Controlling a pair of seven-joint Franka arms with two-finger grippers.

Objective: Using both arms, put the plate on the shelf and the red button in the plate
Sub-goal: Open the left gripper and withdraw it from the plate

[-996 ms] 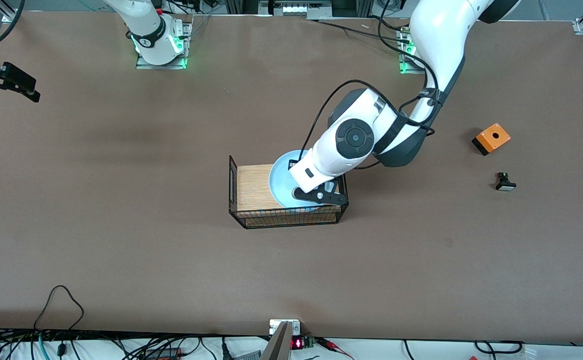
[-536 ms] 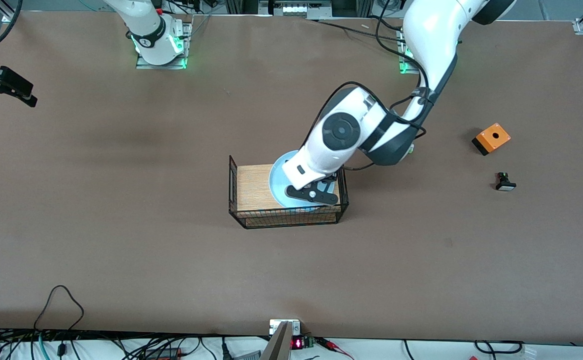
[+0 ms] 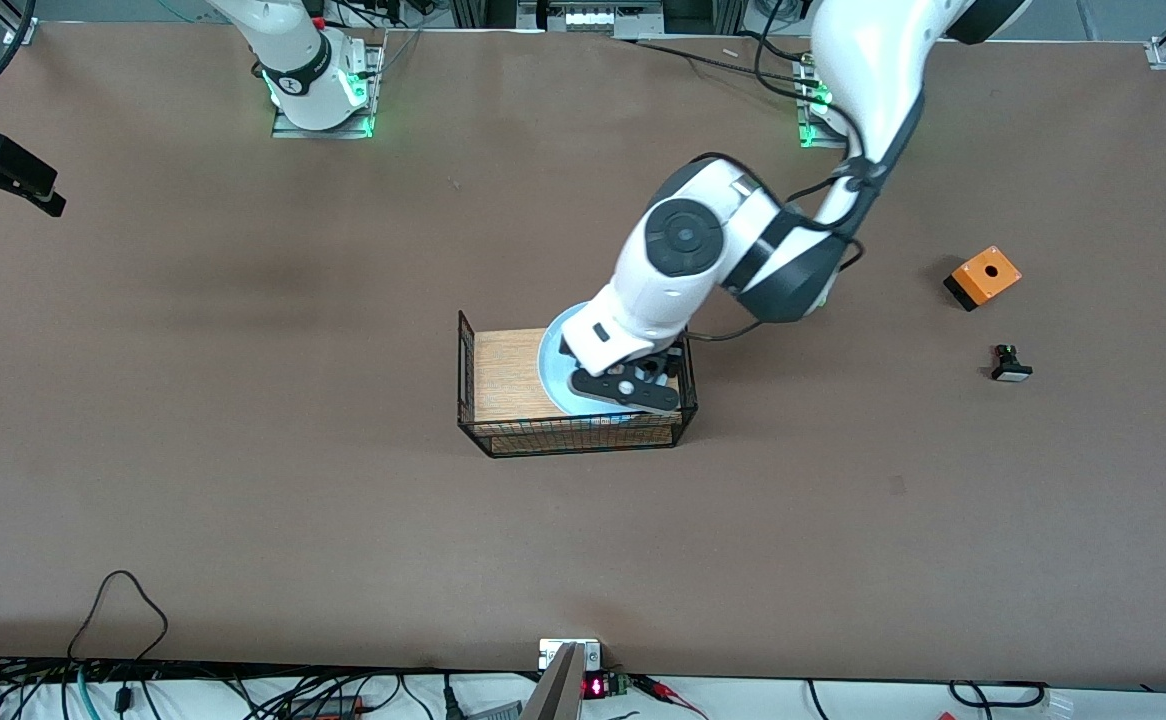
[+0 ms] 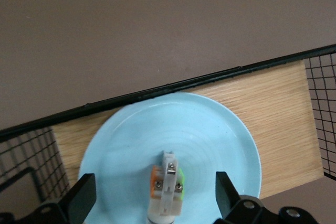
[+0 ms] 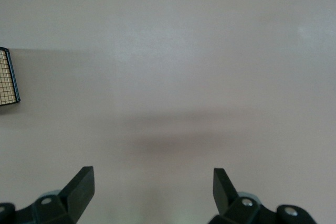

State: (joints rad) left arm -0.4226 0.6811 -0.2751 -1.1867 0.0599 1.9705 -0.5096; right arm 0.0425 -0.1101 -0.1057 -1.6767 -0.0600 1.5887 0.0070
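The pale-blue plate (image 3: 553, 360) (image 4: 210, 129) lies on the wooden top of the wire rack (image 3: 503, 375) (image 4: 283, 108) at mid-table. On the plate rests the red button (image 4: 168, 187), a whitish body with orange-red and green bits; its lower end runs off the left wrist view. My left gripper (image 3: 625, 386) (image 4: 155, 181) hovers over the plate, open, one finger on each side of the button and touching neither side. In the front view the arm hides the button. My right gripper (image 3: 3, 175) (image 5: 152, 174) hangs open over bare table at the right arm's end, holding nothing.
An orange box (image 3: 983, 276) and a black button with a white face (image 3: 1010, 366) sit toward the left arm's end of the table. A corner of the wire rack (image 5: 8, 77) shows in the right wrist view. Cables run along the table edge nearest the front camera.
My left gripper has opened and let go of the red button on the plate; its arm has shifted slightly over the rack. The right gripper has drifted a little.
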